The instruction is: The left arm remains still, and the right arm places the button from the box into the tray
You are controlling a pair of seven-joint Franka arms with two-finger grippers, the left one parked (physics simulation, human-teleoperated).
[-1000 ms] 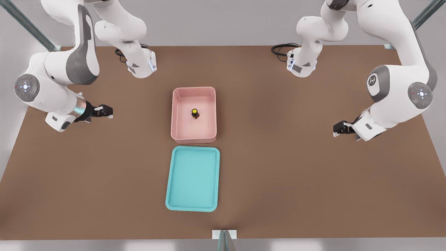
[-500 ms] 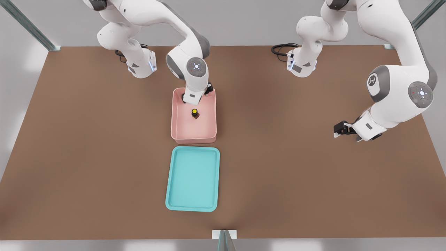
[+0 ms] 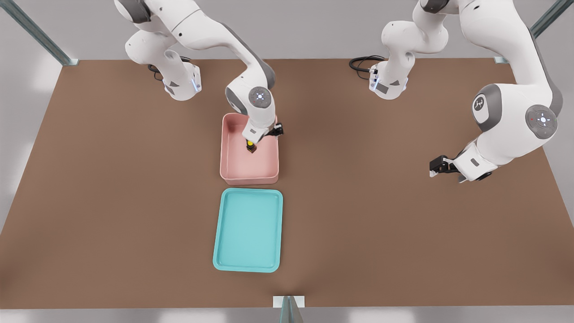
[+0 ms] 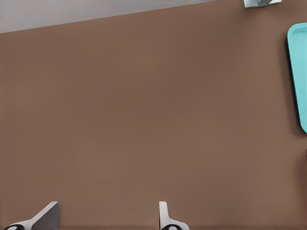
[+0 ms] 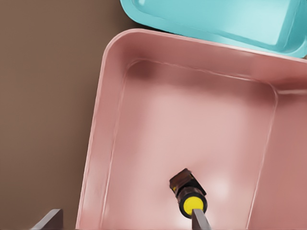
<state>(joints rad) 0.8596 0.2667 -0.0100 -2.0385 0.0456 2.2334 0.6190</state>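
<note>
The button (image 3: 251, 146), a yellow cap on a dark block, stands on the floor of the pink box (image 3: 225, 152) at mid-table. My gripper (image 3: 253, 140) hangs over the box's right wall, off to the side of the button, and the wrist hides part of the box's far wall. In the right wrist view the button (image 5: 188, 192) lies tilted, with one finger (image 5: 199, 221) just at its yellow cap and the other (image 5: 49, 219) far off over the box wall (image 5: 98, 129). The gripper (image 5: 124, 221) is open and holds nothing. The teal tray (image 3: 249, 230) lies just in front of the box; its edge (image 5: 211, 21) shows beyond the box rim.
The parked arm's gripper (image 3: 441, 166) hovers over the brown table (image 3: 367, 215) at the front view's right. Both arm bases (image 3: 389, 83) and black cables stand at the back edge. A metal bracket (image 3: 288, 301) sits at the front edge.
The working arm has swung in from the front view's left to over the box, then come forward and to the right, off to the side of the button. Button, box and tray have not moved.
</note>
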